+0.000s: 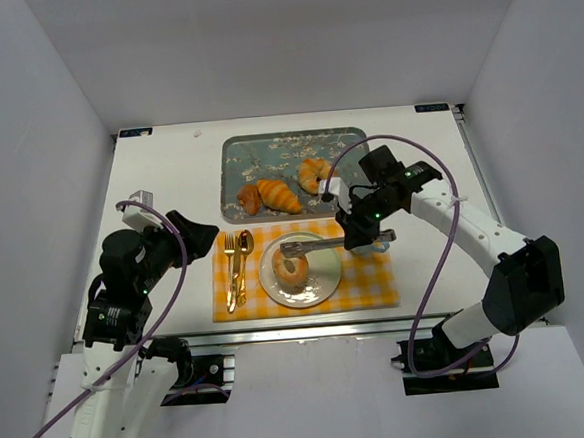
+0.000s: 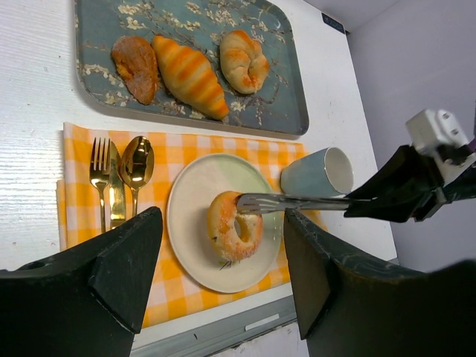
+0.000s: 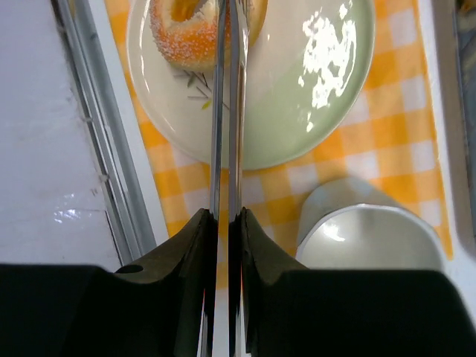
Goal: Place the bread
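Bread [image 2: 222,223] on plate [image 2: 192,195], partly cut off in right wrist view, touched by tongs [image 2: 297,202] clamped in right end effector [image 3: 227,219], left end effector [image 2: 222,219] spread wide.

The bread [image 1: 292,269] lies on the plate [image 1: 323,275], which stands on the placemat [image 1: 372,289], cutlery [image 1: 237,265] to its left, cup [image 2: 320,172] to its right, tray [image 1: 267,153] behind.

No writing, brand or number is legible; two dark tags [image 1: 136,132] at the tabletop's [image 1: 170,187] far corners are too small to read.
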`<state>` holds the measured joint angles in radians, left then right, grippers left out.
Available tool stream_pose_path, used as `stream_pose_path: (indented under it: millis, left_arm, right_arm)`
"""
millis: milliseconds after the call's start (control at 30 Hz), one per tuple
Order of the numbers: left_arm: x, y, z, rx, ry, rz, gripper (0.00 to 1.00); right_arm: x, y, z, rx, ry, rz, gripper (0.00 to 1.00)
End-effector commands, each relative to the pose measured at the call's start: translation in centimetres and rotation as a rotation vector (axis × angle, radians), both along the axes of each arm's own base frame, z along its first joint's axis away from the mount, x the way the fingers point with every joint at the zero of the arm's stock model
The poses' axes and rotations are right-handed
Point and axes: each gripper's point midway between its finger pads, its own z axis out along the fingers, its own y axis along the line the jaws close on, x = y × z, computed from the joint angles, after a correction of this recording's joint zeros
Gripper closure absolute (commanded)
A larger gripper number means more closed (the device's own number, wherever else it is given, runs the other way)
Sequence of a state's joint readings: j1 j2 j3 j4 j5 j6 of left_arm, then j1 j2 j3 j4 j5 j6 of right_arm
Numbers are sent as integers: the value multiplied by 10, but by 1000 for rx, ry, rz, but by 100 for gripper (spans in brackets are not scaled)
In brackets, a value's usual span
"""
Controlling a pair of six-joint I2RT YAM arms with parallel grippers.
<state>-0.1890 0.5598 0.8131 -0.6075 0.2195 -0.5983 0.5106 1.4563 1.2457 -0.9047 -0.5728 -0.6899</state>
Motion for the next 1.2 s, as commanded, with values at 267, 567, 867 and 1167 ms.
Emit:
stream_pose_path:
  millis: [267,567,867,1167]
  left_arm:
    - [3,2,10,8,-26,4,24]
    - [2,1,10,6,-27,3,24]
    - [2,1,12,6,-32,2,24]
    - [4,1,15,4,-39,2,24]
  right_arm:
    - [-7,-11,-12,-78,-91,34,73]
    - [-1,-3,8,-26,-127,18,54]
    - [21,-3,35,29,-163,-42,54]
    - [76,-20,84,194,-194,-276,90]
